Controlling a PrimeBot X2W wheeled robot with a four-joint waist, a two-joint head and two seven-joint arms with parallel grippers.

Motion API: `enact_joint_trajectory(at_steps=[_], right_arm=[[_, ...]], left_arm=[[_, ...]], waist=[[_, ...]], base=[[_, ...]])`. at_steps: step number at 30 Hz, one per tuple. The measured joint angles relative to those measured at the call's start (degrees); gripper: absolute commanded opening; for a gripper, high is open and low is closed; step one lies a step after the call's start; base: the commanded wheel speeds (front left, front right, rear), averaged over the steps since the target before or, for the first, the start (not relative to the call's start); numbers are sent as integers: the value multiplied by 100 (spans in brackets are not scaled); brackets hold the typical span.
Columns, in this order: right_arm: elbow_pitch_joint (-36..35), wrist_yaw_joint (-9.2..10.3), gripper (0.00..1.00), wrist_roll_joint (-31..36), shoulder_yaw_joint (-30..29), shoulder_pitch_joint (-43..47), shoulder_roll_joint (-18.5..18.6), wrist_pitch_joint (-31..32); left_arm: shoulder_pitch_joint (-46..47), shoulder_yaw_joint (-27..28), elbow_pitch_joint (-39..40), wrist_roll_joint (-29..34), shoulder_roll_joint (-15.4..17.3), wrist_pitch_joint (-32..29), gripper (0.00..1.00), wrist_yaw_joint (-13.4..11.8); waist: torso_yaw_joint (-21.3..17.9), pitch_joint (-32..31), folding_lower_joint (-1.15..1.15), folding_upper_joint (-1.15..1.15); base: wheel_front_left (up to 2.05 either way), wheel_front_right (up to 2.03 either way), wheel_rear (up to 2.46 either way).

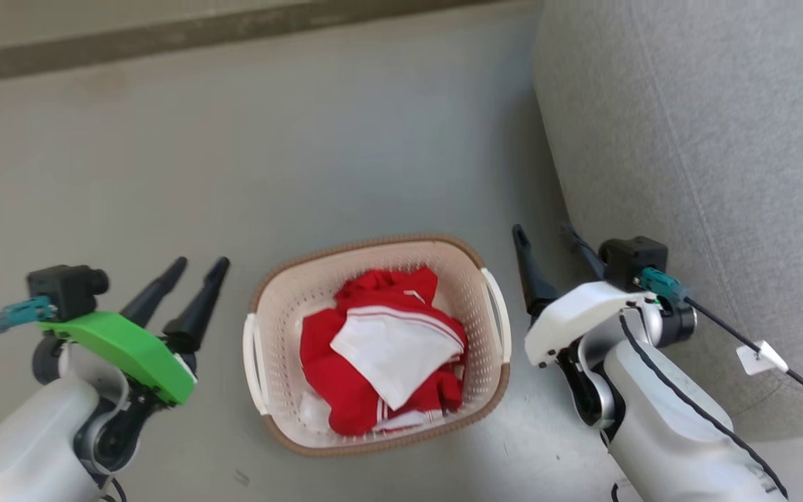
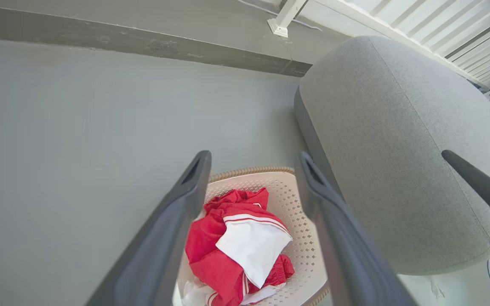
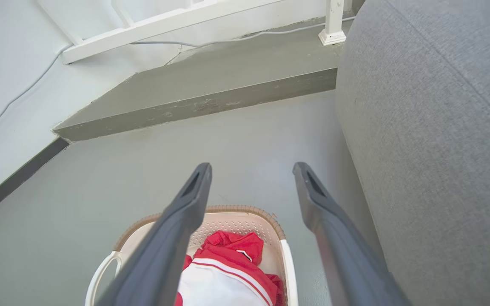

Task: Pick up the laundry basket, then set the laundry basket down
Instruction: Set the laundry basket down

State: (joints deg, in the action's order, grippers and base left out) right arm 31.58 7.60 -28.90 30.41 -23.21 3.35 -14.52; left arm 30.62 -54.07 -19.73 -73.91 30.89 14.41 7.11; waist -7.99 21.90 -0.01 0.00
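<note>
I'm watching the laundry basket (image 1: 288, 300) sitting on the floor (image 1: 304, 139) between my left end effector (image 1: 201, 263) and right end effector (image 1: 543, 230), both hanging released, its white handles (image 1: 254, 362) facing one each, neither arm looking nearer.

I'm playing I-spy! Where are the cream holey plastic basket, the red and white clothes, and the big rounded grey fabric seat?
Cream perforated plastic laundry basket (image 1: 283, 321): head view, left inner wall.
Red and white clothes (image 1: 387, 352): head view, white panel.
Big rounded grey fabric seat (image 1: 687, 139): head view, its curved side.

laundry basket (image 2: 300, 238) cropped below, partly hidden
</note>
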Motion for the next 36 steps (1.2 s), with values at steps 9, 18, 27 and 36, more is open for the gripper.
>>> enact_joint_trajectory(at_steps=[9,18,27,36], right_arm=[[-423,0,100,218,-402,388,-4,0],[-890,0,100,477,-601,842,-7,0],[-1200,0,100,778,-987,1273,-11,0],[-1559,0,100,943,-1269,1618,-22,0]], left_arm=[[-519,842,148,375,-148,0,100,0],[-1093,1719,335,780,-308,1,100,0],[-1697,2757,572,1443,-548,0,100,0],[-2190,3586,1038,2142,-712,1,100,0]], waist=[[83,-589,0,0],[130,-1129,0,0],[162,-1633,0,0],[318,-1880,0,0]], base=[[0,0,0],[0,0,0],[0,0,0],[0,0,0]])
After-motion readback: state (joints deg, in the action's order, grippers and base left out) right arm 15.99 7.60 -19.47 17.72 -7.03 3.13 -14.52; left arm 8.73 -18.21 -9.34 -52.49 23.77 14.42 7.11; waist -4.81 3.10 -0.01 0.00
